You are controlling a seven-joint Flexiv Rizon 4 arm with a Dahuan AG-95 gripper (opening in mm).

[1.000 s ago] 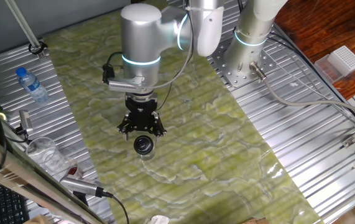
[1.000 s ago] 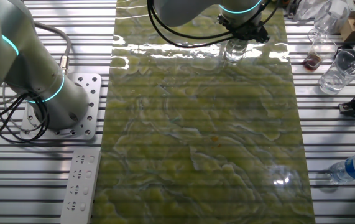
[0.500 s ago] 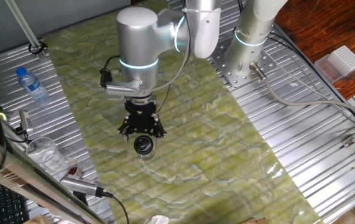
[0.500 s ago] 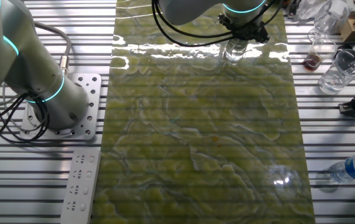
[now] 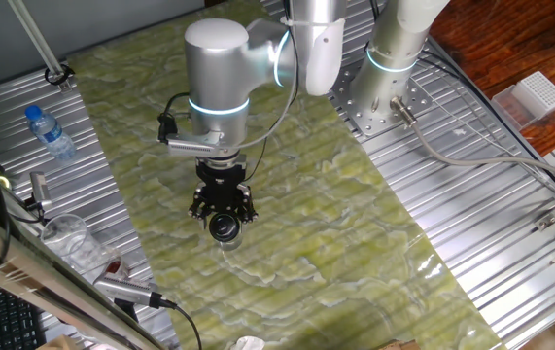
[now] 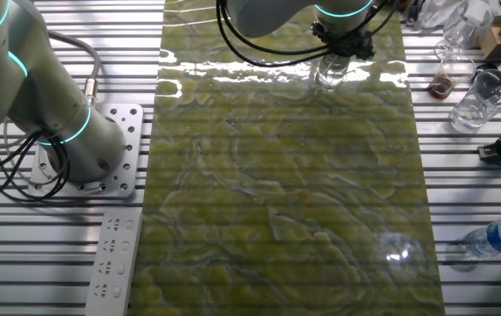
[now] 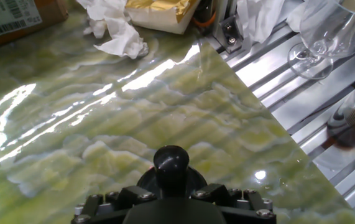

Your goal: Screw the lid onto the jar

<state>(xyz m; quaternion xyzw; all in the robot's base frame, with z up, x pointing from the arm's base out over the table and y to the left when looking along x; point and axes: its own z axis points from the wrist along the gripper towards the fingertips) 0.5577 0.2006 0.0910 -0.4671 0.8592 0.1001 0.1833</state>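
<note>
The lid [image 5: 223,227], a small glossy black cap, sits on top of the small clear jar [image 5: 225,243] on the green marbled mat. My gripper [image 5: 223,216] points down at a slant over it with its black fingers drawn in around the lid. From the other fixed view the jar [image 6: 329,74] shows as clear glass under the gripper [image 6: 341,46] at the mat's far end. In the hand view the lid [image 7: 170,168] is a dark round shape between the finger bases; the jar under it is hidden.
A blue-capped water bottle [image 5: 52,134] and a clear cup [image 5: 63,233] stand on the metal slats left of the mat. Wine glasses [image 7: 317,37] and crumpled tissue [image 7: 118,34] lie beyond the mat. A second arm's base [image 6: 66,123] and a power strip [image 6: 114,254] sit beside it.
The gripper's fingers have drawn inward around the lid, and the wrist has turned a little. The jar has stayed in place.
</note>
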